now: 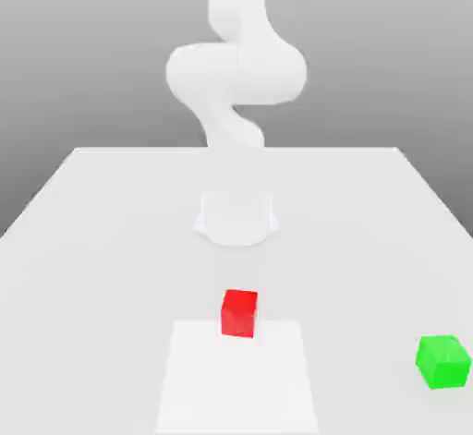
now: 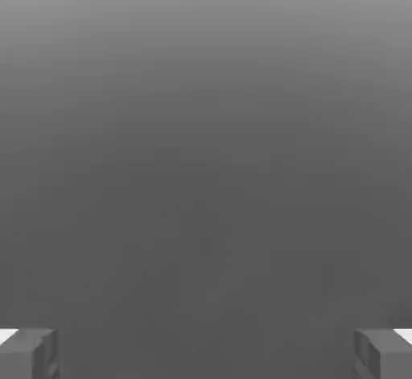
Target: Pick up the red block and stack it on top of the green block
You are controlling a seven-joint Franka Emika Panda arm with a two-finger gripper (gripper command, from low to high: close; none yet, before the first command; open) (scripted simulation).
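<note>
apart: red block (image 1: 239,312), green block (image 1: 442,361); end effector (image 2: 206,353) wide, empty.

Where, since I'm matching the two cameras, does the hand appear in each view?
Exterior view: the hand is out of view.
Hand view: the hand is open, its grey fingertips far apart.
Shared landmark: none.

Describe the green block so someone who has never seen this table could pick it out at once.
Start at the white table with the white arm rising behind it. Go to the table's near edge, far toward the exterior view's right: the green block sits there alone. It matches the red block in size and shape, but is bright green and lies off the paler square patch.
</note>
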